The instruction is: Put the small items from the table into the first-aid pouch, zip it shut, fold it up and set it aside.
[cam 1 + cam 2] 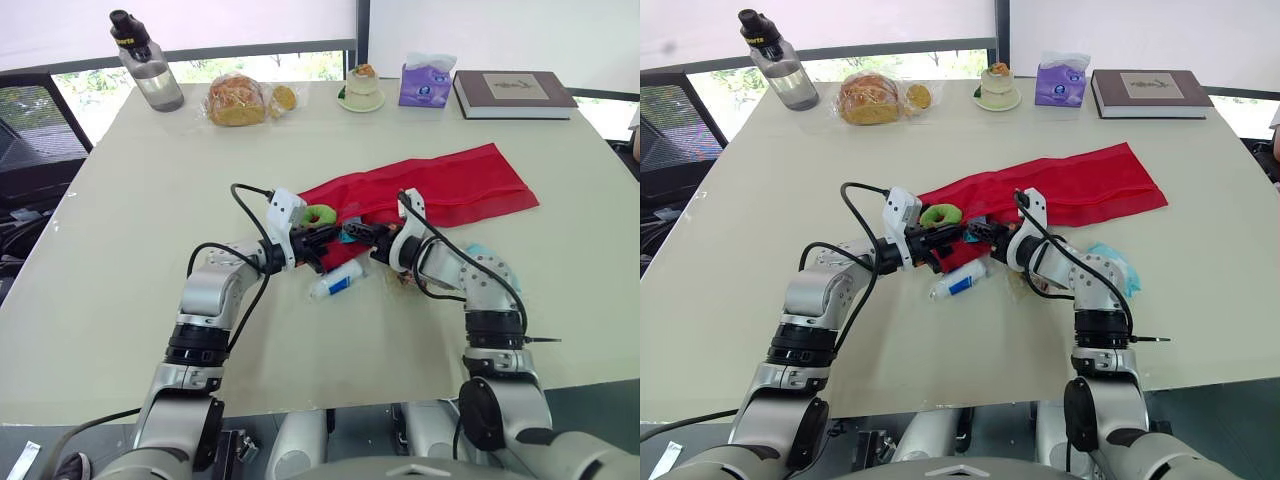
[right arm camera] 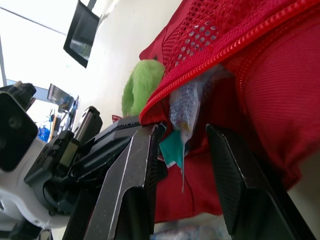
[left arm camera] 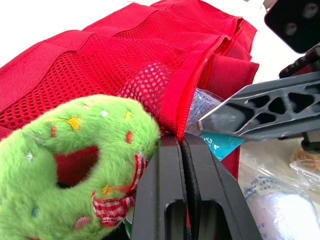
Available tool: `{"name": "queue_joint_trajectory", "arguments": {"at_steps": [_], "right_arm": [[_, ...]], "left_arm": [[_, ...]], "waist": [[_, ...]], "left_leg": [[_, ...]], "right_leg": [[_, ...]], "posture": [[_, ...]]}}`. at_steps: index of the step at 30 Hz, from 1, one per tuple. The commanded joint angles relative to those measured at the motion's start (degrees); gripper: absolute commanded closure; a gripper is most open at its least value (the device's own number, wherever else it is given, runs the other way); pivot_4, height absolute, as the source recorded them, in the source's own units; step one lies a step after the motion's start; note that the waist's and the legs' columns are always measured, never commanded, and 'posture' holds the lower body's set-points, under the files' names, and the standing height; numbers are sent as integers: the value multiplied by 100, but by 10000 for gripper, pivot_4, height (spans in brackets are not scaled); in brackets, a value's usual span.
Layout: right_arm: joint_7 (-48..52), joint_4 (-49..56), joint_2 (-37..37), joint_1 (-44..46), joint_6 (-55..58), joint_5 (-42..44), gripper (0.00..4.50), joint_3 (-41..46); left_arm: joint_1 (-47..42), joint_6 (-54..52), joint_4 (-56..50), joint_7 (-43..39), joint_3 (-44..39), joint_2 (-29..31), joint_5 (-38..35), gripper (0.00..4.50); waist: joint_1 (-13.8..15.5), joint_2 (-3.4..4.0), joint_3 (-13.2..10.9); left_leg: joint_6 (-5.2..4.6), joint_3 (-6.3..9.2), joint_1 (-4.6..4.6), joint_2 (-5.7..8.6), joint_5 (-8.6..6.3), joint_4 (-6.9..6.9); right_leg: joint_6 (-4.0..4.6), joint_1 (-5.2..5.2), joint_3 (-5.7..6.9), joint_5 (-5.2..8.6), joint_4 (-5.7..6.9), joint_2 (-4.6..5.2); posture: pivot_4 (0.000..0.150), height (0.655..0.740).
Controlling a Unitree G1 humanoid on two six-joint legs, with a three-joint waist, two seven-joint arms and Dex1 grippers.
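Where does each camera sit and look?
Left eye view: head, looking down over both arms at the table.
Right eye view: beside it, same scene.
Left wrist view: along the left gripper, shut on the red pouch.
Right wrist view: along the open right gripper, into the pouch.
Both wrist views share the green plush ring.

Mesh cloth pouch [image 3: 90,60] — fuzzy plush ring [image 3: 100,122]

Our arms bend inward to the near end of the red pouch [image 1: 450,180]. Our left gripper [image 1: 322,240] pinches its edge, fingers [image 3: 167,185] together; our right gripper [image 1: 360,232] gapes at its mouth.
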State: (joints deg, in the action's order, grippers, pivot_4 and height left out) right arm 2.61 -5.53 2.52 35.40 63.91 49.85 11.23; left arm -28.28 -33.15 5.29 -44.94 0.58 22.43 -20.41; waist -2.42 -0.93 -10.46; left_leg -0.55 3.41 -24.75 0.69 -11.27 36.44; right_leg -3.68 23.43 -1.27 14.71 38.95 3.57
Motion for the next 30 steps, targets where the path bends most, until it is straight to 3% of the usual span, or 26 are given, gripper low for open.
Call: {"name": "queue_joint_trajectory", "arguments": {"at_steps": [1,6,11,20,30], "right_arm": [[571,579,-414,3,16,-11,28831,-245],[1093,927,-1010,11,-299,-478,28831,-726],[2006,1382,-1852,33,-915,-1244,44506,-1642],[2463,1079,-1985,253,-1752,-2428,44506,-2596],[2481,97,-1649,544,-2434,-3571,44506,-3039]], "left_arm": [[-132,146,-23,-70,-38,24,-47,45000],[-161,183,33,-128,-10,41,-27,45000],[-109,218,22,-143,22,54,10,45000],[-110,276,-23,-162,108,29,82,45000],[-145,305,-8,-243,226,111,134,45000]], "waist": [[1,0,0],[-7,0,0],[1,0,0],[8,-1,0],[10,-1,0]], "left_leg": [[0,0,0,0,0,0],[0,-5,1,0,0,0],[0,-5,-1,0,0,0],[1,0,-1,0,0,0],[5,4,-1,1,2,0]], "right_leg": [[0,0,0,0,0,0],[0,0,1,0,0,-1],[-1,0,3,0,-4,0],[-1,0,5,0,-4,0],[-1,0,4,0,-5,2]], "posture": [[1500,7400],[1500,7400],[1500,7400],[1500,7400],[1500,7400]]}}
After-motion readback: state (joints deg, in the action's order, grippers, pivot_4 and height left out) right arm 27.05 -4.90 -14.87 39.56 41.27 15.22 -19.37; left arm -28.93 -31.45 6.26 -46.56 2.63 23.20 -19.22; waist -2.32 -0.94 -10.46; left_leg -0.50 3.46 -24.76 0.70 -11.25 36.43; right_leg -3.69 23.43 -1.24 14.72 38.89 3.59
